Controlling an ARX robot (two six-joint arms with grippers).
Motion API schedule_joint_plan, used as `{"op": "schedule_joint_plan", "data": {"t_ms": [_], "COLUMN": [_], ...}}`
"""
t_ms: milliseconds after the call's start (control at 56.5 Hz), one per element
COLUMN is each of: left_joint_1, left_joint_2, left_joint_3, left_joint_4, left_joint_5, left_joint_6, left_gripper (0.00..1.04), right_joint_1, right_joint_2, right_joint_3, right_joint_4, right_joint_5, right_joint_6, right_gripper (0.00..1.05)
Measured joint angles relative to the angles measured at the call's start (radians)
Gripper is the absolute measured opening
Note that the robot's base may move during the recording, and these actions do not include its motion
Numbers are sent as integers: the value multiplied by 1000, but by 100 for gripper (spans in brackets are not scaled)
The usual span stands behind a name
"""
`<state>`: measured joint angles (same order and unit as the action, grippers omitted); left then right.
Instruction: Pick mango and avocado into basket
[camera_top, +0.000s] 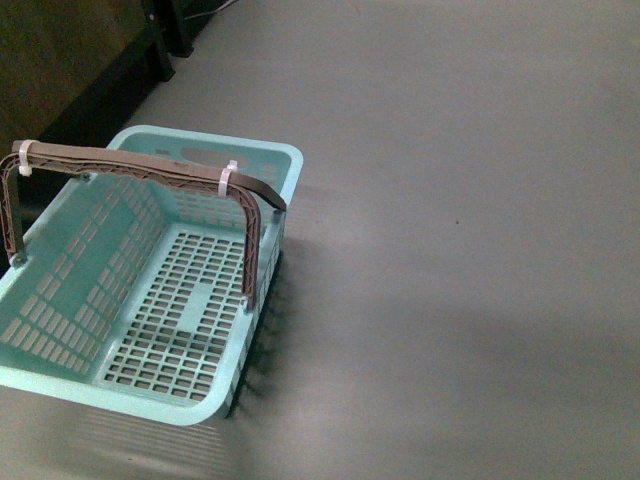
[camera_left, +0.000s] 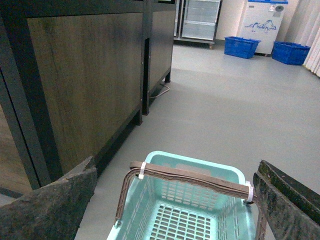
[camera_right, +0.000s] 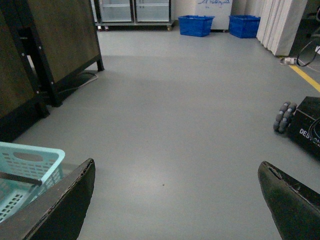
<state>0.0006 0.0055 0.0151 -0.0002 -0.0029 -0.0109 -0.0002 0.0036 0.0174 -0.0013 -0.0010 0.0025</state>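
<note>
Worn dark fingers of the left hand fill the near corners of its wrist view, spread wide and released, grasping nothing. The right hand is just the same in its own view: fingers far apart, nothing between them but floor.

Just beyond the left hand's fingers sits the basket, light teal with slotted walls. In the front view it stands at the near left on the grey floor, and its slotted bottom is in plain sight. Its brown-grey handle is swung upright across the opening, with white zip ties near each end. From the right wrist view only one corner of the basket shows, off to the left of that hand.

Beyond the basket on the left stands a dark wooden cabinet on black legs. A black box with small grey wheels rests on the floor to the right.

Far across the room are two blue crates, a white freezer and a pale curtain.
</note>
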Motion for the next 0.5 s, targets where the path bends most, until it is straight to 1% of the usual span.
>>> {"op": "schedule_joint_plan", "data": {"t_ms": [496], "left_joint_1": [0], "left_joint_2": [0], "left_joint_3": [0], "left_joint_4": [0], "left_joint_5": [0], "left_joint_6": [0], "left_gripper": [96], "right_joint_1": [0], "right_joint_2": [0], "right_joint_3": [0], "right_joint_4": [0], "right_joint_5": [0], "right_joint_6": [0], "right_gripper": [96]}}
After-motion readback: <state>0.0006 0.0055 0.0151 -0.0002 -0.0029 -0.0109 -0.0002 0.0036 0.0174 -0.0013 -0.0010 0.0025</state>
